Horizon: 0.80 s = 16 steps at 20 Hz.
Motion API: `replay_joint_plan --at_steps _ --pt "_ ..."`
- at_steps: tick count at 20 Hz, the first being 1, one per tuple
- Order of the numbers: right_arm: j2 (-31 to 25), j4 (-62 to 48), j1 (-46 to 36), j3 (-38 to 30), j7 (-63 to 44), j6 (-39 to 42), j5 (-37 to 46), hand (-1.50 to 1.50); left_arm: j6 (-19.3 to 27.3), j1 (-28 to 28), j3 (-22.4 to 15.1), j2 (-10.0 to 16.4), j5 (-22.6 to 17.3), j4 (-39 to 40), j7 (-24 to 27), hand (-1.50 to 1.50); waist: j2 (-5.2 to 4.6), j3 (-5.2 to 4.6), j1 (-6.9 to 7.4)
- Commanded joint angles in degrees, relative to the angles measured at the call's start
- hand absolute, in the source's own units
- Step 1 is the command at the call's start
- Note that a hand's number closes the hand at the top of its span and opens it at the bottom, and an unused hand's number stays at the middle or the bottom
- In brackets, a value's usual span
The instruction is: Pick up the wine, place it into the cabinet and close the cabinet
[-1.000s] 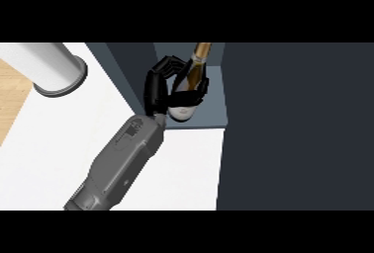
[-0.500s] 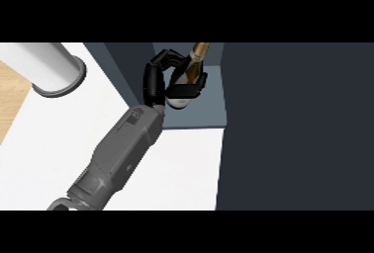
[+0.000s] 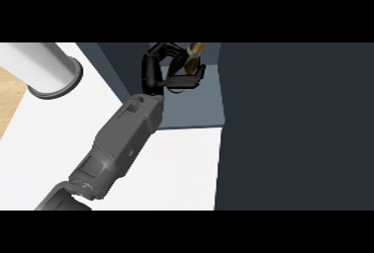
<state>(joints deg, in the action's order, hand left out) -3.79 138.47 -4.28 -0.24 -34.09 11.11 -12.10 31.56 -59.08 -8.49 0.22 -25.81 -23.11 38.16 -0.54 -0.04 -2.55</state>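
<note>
Only one arm shows, and at its end is the left robot hand. It is curled round one wine bottle, with fingers on the far side and the thumb on the near side. The bottle (brown at the neck) is just inside the cabinet, over its blue-grey floor. I cannot tell if it touches that floor. One big dark panel fills the right. One white desk lies under the arm. One white round post stands far left. No label can be read.
</note>
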Motion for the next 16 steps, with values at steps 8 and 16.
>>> replay_joint_plan --at_steps 8,16 --pt "0.63 3.87 1.87 0.01 0.34 0.59 -3.42 -1.50 -7.42 -2.93 9.38 1.22 -6.45 8.21 2.23 1.50 -0.52 -0.01 -0.71" --pt "1.57 3.97 0.07 2.20 -1.44 -1.46 -1.70 -1.50 -7.63 -4.37 10.85 -0.22 -6.54 12.22 5.31 1.50 -0.52 -0.02 -0.81"
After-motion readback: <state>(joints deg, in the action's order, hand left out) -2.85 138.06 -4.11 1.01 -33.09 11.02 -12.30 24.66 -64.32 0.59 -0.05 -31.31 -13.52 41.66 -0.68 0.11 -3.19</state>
